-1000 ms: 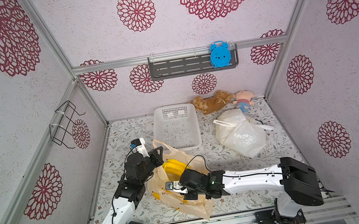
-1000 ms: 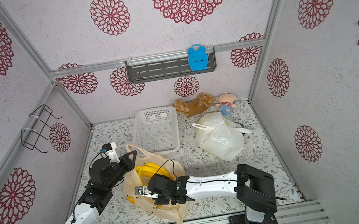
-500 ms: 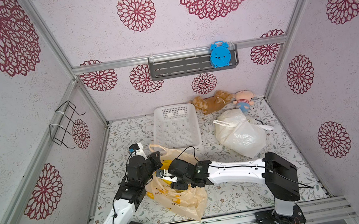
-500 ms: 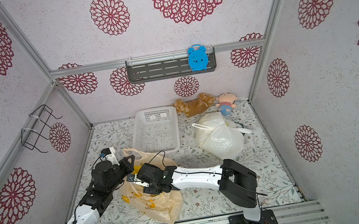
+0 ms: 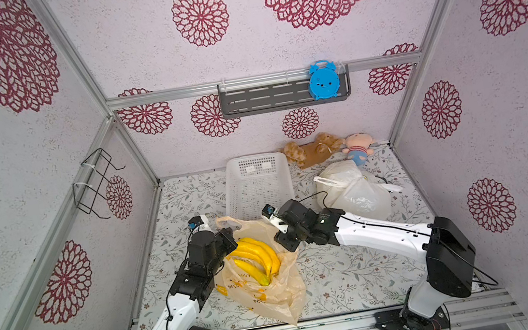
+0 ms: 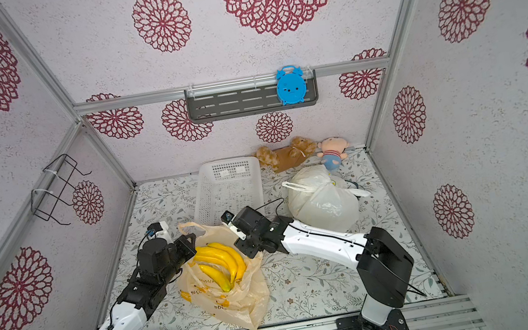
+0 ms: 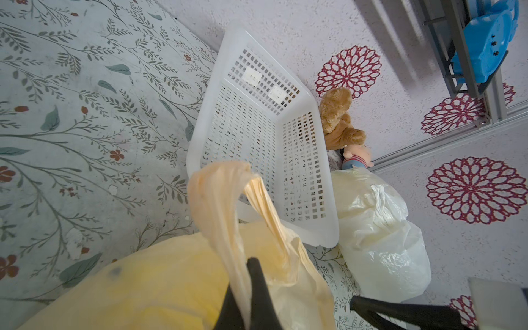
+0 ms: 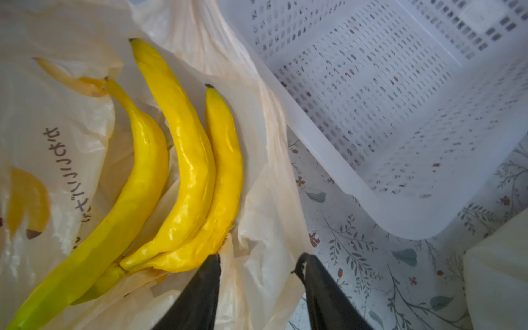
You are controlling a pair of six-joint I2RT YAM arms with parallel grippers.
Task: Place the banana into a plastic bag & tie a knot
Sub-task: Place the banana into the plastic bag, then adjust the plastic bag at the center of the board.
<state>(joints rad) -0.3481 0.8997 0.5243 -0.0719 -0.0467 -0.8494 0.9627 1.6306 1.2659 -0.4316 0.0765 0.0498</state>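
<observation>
A bunch of yellow bananas [image 5: 257, 258] [image 6: 224, 262] [image 8: 185, 160] lies inside the open tan plastic bag [image 5: 276, 296] [image 6: 237, 303] [image 8: 265, 200] on the floral mat. My left gripper [image 5: 231, 239] [image 6: 190, 244] [image 7: 245, 271] is at the bag's left rim, shut on one of its handle loops [image 7: 217, 205]. My right gripper [image 5: 284, 243] [image 6: 249, 250] [image 8: 258, 258] stands open at the bag's right rim, beside the bunch's stem end. Its jaws straddle loose bag film without pinching it.
A white slotted basket [image 5: 259, 188] stands just behind the bag. A stuffed white plastic bag [image 5: 353, 194] lies to the right, by my right arm. A teddy bear [image 5: 310, 151] and a doll [image 5: 359, 150] lie at the back wall. A wire rack [image 5: 97, 185] hangs on the left wall.
My right gripper has come out of the bag's front part, let go and drawn back to the bag's right rim, leaving the bananas uncovered inside. The left gripper kept its hold.
</observation>
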